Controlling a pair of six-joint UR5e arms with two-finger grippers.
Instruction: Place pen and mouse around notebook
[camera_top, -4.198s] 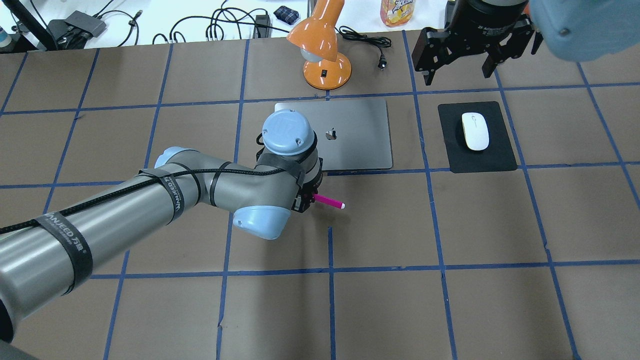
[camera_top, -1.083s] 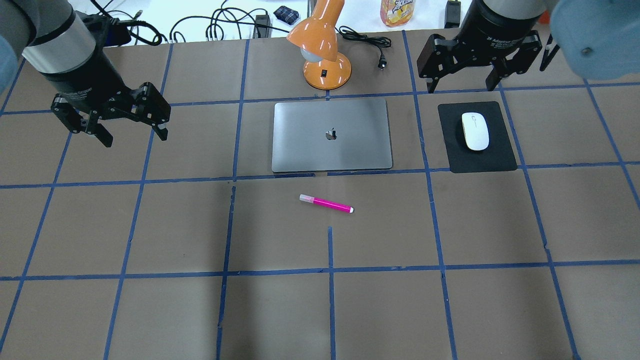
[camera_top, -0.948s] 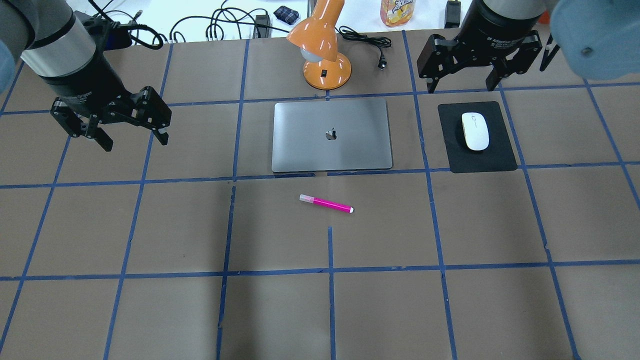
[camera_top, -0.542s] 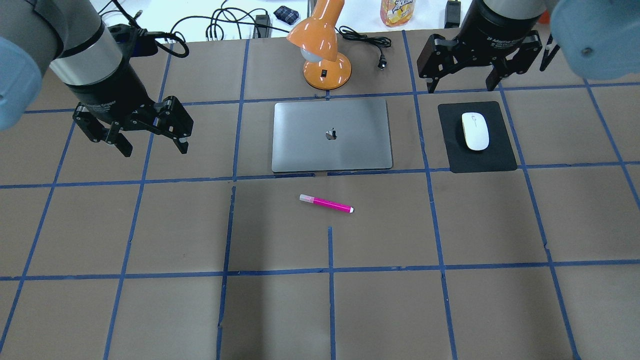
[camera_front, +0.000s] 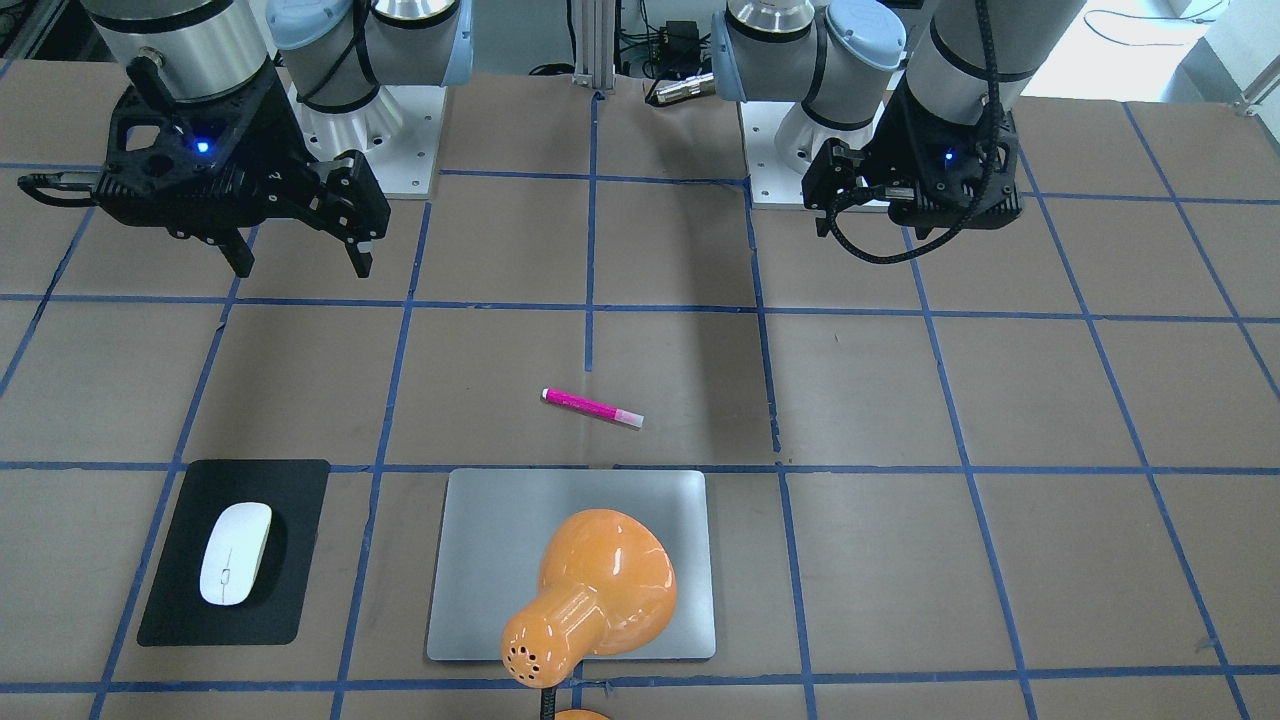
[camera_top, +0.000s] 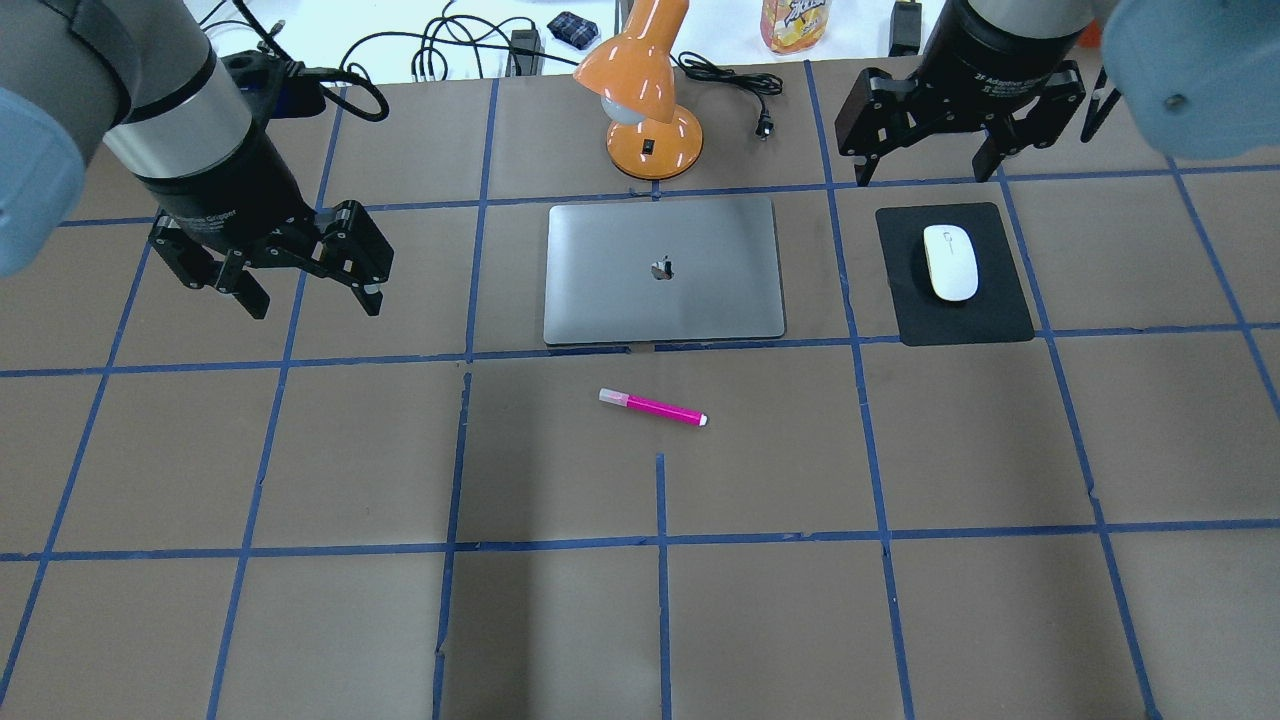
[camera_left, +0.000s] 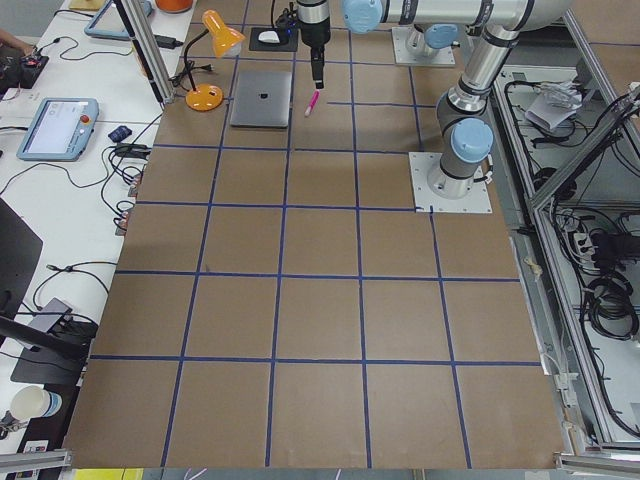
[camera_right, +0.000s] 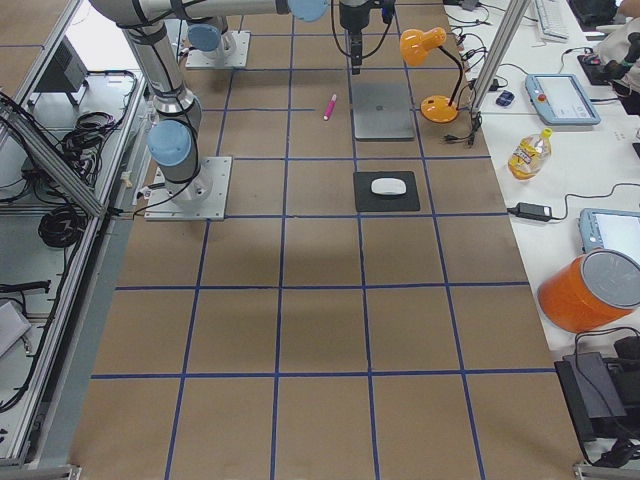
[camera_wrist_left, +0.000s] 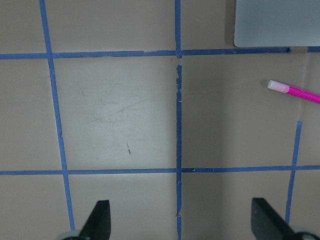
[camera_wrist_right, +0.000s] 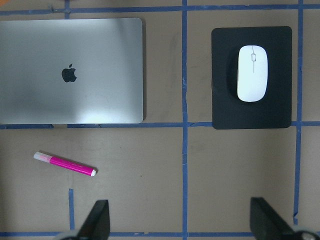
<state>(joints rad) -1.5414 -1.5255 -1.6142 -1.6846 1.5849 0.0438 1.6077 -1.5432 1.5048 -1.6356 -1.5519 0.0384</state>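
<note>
Left gripper (camera_top: 313, 300) and right gripper (camera_top: 922, 172) both hang wide open, empty. Pen (camera_top: 652, 408) lies near the notebook (camera_top: 663, 270), apparently not touching. Mouse (camera_top: 950, 262) sits on the black mat (camera_top: 965, 318).

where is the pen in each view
Exterior front-facing: pen centre, above notebook.
Overhead exterior: pen centre, below it.
Exterior left: pen top, right of it.
Exterior right: pen top, left of it.
Left wrist: pen right edge, cut off.
Right wrist: pen lower left.
Landmark: the notebook.
</note>
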